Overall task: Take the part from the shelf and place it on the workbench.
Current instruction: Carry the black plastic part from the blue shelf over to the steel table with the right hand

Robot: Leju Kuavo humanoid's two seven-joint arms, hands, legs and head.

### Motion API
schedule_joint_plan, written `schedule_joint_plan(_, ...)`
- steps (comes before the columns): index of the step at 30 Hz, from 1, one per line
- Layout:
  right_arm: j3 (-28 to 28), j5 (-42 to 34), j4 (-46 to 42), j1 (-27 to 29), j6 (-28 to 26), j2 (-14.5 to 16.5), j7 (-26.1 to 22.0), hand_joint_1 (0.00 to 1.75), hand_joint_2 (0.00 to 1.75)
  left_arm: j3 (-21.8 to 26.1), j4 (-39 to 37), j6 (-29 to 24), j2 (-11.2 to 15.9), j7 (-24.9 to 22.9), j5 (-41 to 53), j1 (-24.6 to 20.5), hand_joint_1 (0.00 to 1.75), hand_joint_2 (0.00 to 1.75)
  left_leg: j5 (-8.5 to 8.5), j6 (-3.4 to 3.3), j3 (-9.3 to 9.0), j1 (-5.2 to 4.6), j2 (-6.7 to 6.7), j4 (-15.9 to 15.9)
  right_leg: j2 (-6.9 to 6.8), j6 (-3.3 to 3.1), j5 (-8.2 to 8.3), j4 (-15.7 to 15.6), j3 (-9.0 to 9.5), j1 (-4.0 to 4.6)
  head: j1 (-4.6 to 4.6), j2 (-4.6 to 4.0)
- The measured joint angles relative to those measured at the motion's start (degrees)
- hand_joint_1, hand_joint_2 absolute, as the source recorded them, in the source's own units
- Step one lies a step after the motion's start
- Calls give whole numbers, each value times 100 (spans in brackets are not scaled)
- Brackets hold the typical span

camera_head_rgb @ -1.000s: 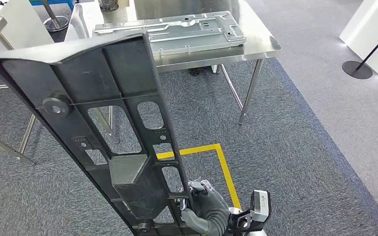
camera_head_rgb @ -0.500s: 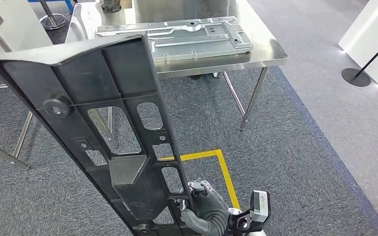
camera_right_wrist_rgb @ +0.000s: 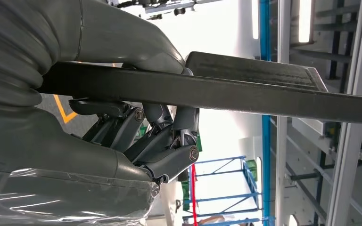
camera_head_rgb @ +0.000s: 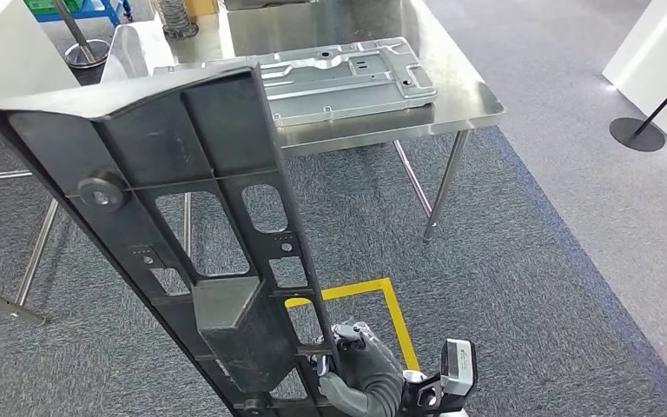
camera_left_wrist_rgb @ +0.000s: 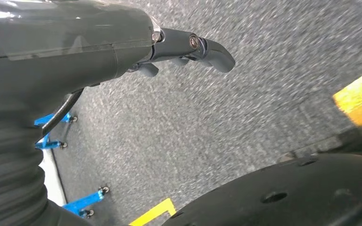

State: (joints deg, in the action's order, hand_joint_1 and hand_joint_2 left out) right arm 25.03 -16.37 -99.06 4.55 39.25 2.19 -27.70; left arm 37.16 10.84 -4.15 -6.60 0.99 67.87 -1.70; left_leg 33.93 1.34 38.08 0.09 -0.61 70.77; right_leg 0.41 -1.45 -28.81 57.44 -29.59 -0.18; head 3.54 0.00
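While the right hand (camera_head_rgb: 358, 365) grips the lower end of the long black part (camera_head_rgb: 187, 226), fingers wrapped around its edge, the part's long axis rises up and forward from that hand toward the workbench (camera_head_rgb: 465, 87) beyond. Beside it, the left hand (camera_left_wrist_rgb: 188, 47) hangs over the carpet holding nothing, fingers loosely apart, so the carrying falls to the right arm alone.

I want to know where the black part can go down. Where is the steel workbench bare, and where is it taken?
On the workbench, a silver metal plate fills the middle. Bare steel remains in a strip along the near edge, at the rounded right corner, and behind the plate toward the far end. The left end is hidden by the black part that the right hand holds.
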Motion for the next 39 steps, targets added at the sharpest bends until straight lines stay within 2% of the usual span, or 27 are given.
schedule_joint_plan(2,3,1,2,2,-3,0,-5,175,175,2,0,0,0,-14,0,9,0,175,-588,-41,-164,-11,6,-727,10,31,-122,5,155,8,-1,0)
schedule_joint_plan(3,4,2,3,2,-7,0,-11,175,175,3,0,1,0,-22,0,13,0,175,-775,-69,-233,-23,9,-988,15,59,-177,7,206,15,-1,0)
schedule_joint_plan(4,5,4,5,4,-10,0,-16,175,175,3,0,1,-1,-28,0,14,0,175,-890,-104,-277,-37,11,-1131,21,95,-220,5,243,20,-1,0)
schedule_joint_plan(6,7,9,8,5,-15,-2,-27,175,175,4,0,2,-5,-33,1,10,0,175,-885,-177,-331,-45,3,-1177,27,167,-242,42,285,29,-1,0)
schedule_joint_plan(8,8,10,8,-2,-16,-4,-35,175,175,4,0,2,-14,-37,4,9,0,175,-901,-238,-429,-23,-6,-1243,17,221,-249,258,235,23,-2,0)
schedule_joint_plan(9,8,10,7,-6,-17,-5,-42,175,175,4,0,2,-18,-39,5,10,0,175,-889,-260,-480,-11,-8,-1271,10,252,-307,486,111,14,-2,0)
schedule_joint_plan(12,8,11,10,4,-24,-17,-56,175,175,4,0,4,-22,-44,13,17,0,175,-804,-295,-568,-3,-4,-1301,-3,343,-723,1474,-574,-26,-2,0)
schedule_joint_plan(13,8,11,12,11,-26,-24,-56,175,175,4,0,4,-23,-45,15,20,0,175,-766,-294,-605,-3,-9,-1300,-5,358,-797,1648,-756,-38,-2,0)
schedule_joint_plan(14,8,11,13,16,-30,-30,-56,175,175,4,0,5,-25,-48,17,22,0,175,-724,-288,-655,-2,-16,-1300,-7,367,-738,1630,-847,-47,-2,0)
schedule_joint_plan(15,8,12,13,18,-32,-35,-57,175,175,4,0,5,-27,-51,19,25,0,175,-680,-279,-717,-2,-22,-1300,-9,365,-546,1417,-839,-55,-2,0)
schedule_joint_plan(17,8,13,14,18,-36,-41,-61,175,175,4,0,10,-30,-56,27,32,0,175,-586,-242,-857,-4,-30,-1301,-12,337,12,680,-647,-56,-2,0)
schedule_joint_plan(19,8,15,16,17,-37,-46,-63,175,175,4,0,18,-30,-61,37,36,0,175,-507,-181,-935,-14,-35,-1313,-20,267,242,220,-518,-26,-4,0)
schedule_joint_plan(22,8,17,13,18,-37,-48,-66,175,175,4,0,22,-23,-63,45,39,0,175,-479,-85,-979,-24,-38,-1253,-11,131,263,112,-442,-21,-3,0)
schedule_joint_plan(24,10,20,11,12,-37,-45,-67,175,175,4,0,23,-16,-63,50,34,0,175,-368,-44,-886,-18,-35,-974,-13,52,240,72,-333,-37,-3,0)
schedule_joint_plan(25,11,21,11,10,-37,-43,-68,175,175,4,0,23,-13,-63,52,27,0,175,-233,-24,-734,-11,-32,-692,-17,23,218,58,-285,-40,-2,0)
schedule_joint_plan(27,15,25,14,9,-37,-43,-69,175,175,4,0,24,-13,-60,51,3,0,175,68,20,-280,-2,-30,28,-21,-12,160,55,-228,-28,-2,0)
schedule_joint_plan(28,16,26,16,11,-37,-43,-69,175,175,4,0,24,-13,-60,51,-10,0,175,125,35,-82,2,-29,273,-20,-14,129,56,-199,-22,-2,0)
schedule_joint_plan(29,17,27,19,12,-37,-44,-69,175,175,4,0,23,-13,-60,50,-19,0,175,66,42,36,3,-28,339,-16,-13,94,56,-160,-19,-2,0)
schedule_joint_plan(30,19,27,23,12,-37,-44,-69,175,175,4,0,23,-13,-60,50,-23,0,175,-119,37,45,4,-27,186,-11,-8,55,57,-106,-17,-2,0)
schedule_joint_plan(32,21,26,28,10,-37,-44,-69,175,175,4,0,24,-12,-60,51,-11,0,175,-665,-4,-167,0,-17,-545,-5,16,-40,54,23,-16,-2,0)
schedule_joint_plan(33,21,26,31,10,-37,-44,-70,175,175,4,0,24,-12,-60,51,-3,0,175,-789,-34,-271,-17,-4,-876,0,39,-82,56,74,-12,-1,0)
schedule_joint_plan(35,22,26,35,8,-36,-43,-73,175,175,4,0,24,-10,-58,52,5,0,175,-821,-116,-376,-50,13,-1172,3,111,-137,66,123,-3,-1,0)
schedule_joint_plan(36,23,25,39,8,-35,-43,-75,175,175,4,0,24,-11,-57,52,5,0,175,-777,-161,-388,-60,11,-1199,3,152,-135,91,137,6,-1,0)
schedule_joint_plan(38,23,23,41,1,-27,-44,-77,175,175,4,0,24,-21,-56,53,8,0,175,-841,-241,-491,-31,0,-1261,-7,211,-154,206,152,8,-2,0)
schedule_joint_plan(39,23,22,42,-6,-22,-44,-78,175,175,4,0,24,-25,-56,54,10,0,175,-836,-271,-550,-16,0,-1283,-9,233,-201,359,87,5,-2,0)
